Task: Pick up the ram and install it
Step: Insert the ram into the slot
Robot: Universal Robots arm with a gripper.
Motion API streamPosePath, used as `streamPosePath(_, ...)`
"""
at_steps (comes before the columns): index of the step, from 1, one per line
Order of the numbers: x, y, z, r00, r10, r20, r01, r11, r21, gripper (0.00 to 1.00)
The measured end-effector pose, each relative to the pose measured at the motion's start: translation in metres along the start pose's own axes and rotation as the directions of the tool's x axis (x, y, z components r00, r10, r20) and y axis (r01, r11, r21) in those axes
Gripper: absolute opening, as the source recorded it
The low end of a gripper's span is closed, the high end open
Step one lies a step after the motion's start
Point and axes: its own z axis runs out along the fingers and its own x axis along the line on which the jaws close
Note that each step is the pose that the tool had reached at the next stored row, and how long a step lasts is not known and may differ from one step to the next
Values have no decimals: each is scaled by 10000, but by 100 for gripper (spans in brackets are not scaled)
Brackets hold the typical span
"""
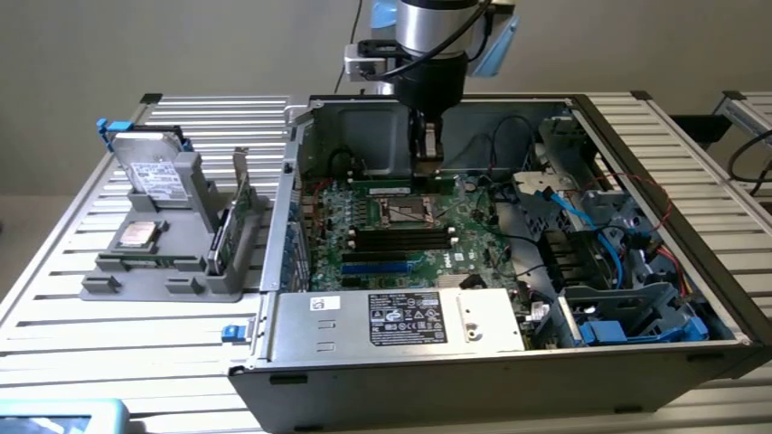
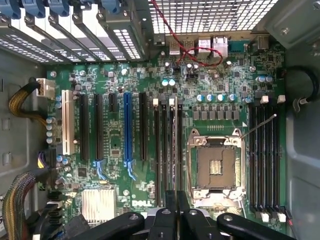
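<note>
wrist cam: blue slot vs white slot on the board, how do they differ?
Colour: the blue slot is blue, the white slot white.
Length: the blue slot is longer than the white slot.
Position: the blue slot sits between black slots; the white slot ends the row, nearest the yellow cables.
Both are empty and parallel on the motherboard.

We saw an open computer case [image 1: 675, 172] lying on a slatted metal table [image 1: 72, 316], its green motherboard [image 1: 362, 244] facing up and a labelled silver power supply [image 1: 399, 318] along one side. On the board we made out a CPU socket [image 2: 216, 167], a blue slot [image 2: 127, 130] among black slots [image 2: 84, 127], a white slot [image 2: 65, 122], a finned heat sink [image 2: 98, 205] and a looping red wire [image 2: 190, 47]. At the exterior view's left, beside the case, a grey stand [image 1: 157, 271] held a hard drive [image 1: 155, 176] and a green card [image 1: 235, 217] upright.
</note>
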Motion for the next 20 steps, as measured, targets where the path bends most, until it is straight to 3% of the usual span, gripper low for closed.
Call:
streamPosePath(10, 45, -3, 55, 10000, -1, -5, 1, 10000, -21, 13)
streamPosePath(13, 47, -3, 90, 10000, -1, -42, 0, 10000, -21, 13)
streamPosePath(15, 46, -3, 116, 10000, -2, -84, 2, 10000, -20, 13)
streamPosePath(20, 43, -4, 165, 9996, -2, -284, 1, 10000, -13, 13)
